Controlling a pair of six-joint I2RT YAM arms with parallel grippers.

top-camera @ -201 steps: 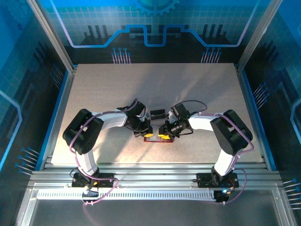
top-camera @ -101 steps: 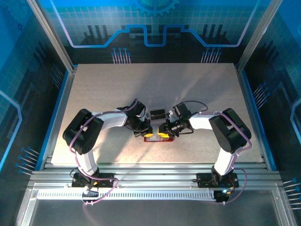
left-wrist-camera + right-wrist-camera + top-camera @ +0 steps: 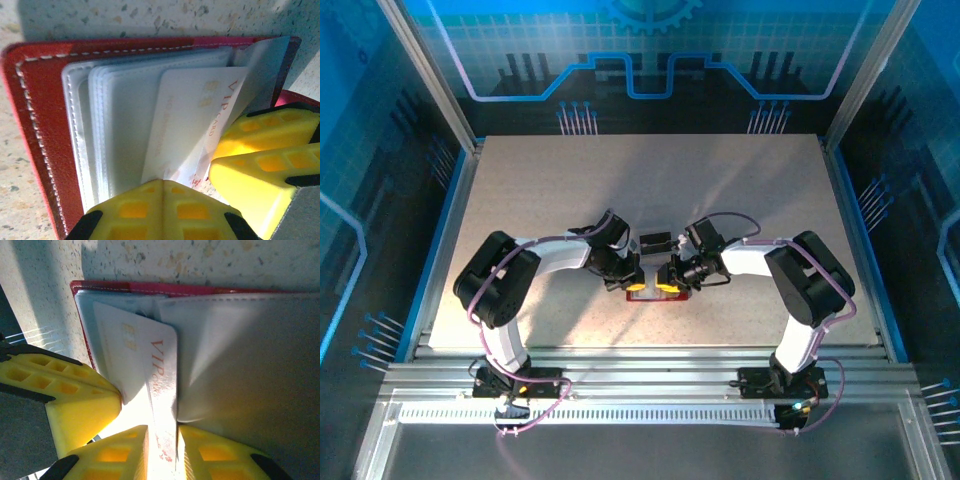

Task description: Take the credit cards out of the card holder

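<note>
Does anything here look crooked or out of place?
Yes. A white VIP card sits askew, sticking partly out of the open red holder, with its end between the open fingers of the right gripper. Nothing looks damaged or spilled.

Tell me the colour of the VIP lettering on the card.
Reddish-orange lettering on a white card; clearest in the right wrist view.
</note>
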